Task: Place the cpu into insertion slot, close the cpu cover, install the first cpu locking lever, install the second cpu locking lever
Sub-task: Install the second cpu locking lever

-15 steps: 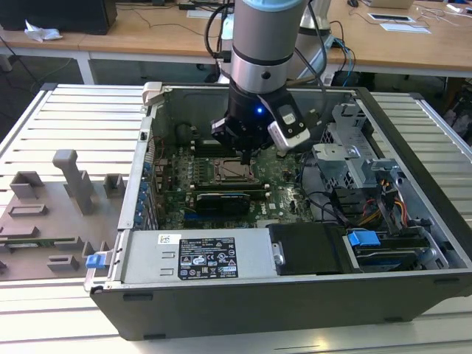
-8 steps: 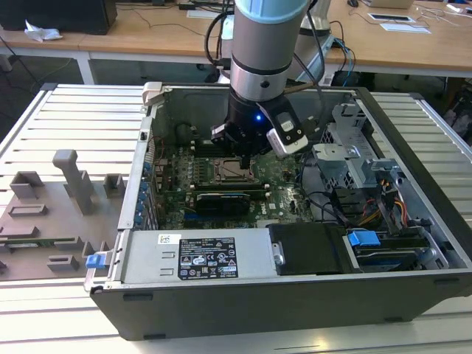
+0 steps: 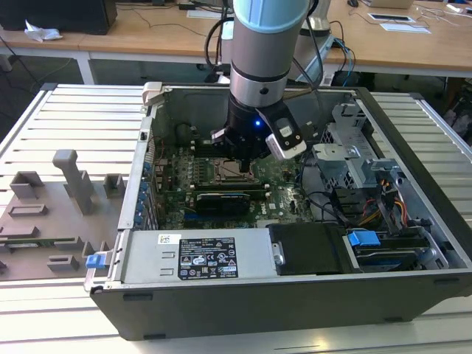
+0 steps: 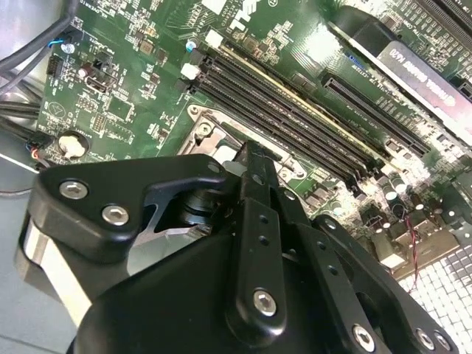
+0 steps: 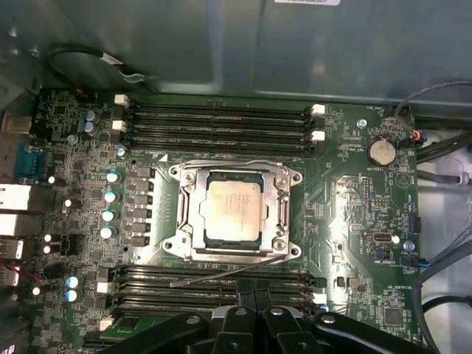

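Note:
The cpu (image 5: 232,209) lies flat in the insertion slot (image 5: 175,243) on the green motherboard, its pale metal top showing. Over it the silvery cpu cover (image 5: 193,214) is down, framing the chip. A thin wire locking lever (image 5: 221,273) runs slanted along the slot's side nearest my fingers and seems unlatched. Another lever (image 5: 230,161) lies flat along the opposite side. My gripper (image 5: 253,289) is shut with nothing held, its tips just beside the slanted lever. In the exterior view the gripper (image 3: 244,168) hangs low over the slot (image 3: 223,172) inside the open computer case.
Long black memory slots (image 5: 217,122) flank the socket on both sides. A long black card (image 3: 221,200), the power supply (image 3: 199,254), a drive cage (image 3: 354,158) and loose cables (image 3: 332,203) crowd the case. A grey fixture board (image 3: 51,214) lies at the exterior view's left.

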`<control>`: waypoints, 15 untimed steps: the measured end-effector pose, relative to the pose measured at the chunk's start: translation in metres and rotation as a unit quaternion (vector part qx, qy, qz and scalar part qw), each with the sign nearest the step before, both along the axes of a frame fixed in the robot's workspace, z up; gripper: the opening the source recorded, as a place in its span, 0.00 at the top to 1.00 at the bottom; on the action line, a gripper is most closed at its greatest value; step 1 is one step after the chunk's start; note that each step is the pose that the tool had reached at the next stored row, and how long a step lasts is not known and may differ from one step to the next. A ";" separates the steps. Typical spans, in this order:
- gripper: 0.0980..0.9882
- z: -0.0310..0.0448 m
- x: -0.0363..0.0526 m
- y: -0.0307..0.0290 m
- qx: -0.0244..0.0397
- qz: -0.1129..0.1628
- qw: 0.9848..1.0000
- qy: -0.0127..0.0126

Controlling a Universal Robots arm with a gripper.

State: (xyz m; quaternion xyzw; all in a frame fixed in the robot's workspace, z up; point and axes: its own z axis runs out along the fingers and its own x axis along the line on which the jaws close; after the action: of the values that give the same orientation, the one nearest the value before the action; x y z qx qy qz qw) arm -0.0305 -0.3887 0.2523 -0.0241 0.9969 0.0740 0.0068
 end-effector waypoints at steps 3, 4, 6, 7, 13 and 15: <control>0.99 -0.0028 0.0000 0.0000 0.000 0.000 1.000 0.000; 0.99 -0.0039 0.0000 0.0000 0.000 0.000 1.000 0.000; 0.99 -0.0053 0.0000 0.0000 0.000 0.000 1.000 0.000; 0.99 -0.0065 0.0000 0.0000 0.000 0.000 1.000 0.000; 0.99 -0.0119 0.0000 0.0000 0.000 0.000 1.000 0.000; 0.99 -0.0139 0.0000 0.0000 0.000 0.000 1.000 0.000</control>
State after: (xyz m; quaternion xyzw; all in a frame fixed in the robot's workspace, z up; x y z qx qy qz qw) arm -0.0305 -0.3887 0.2385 -0.0241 0.9969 0.0741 0.0068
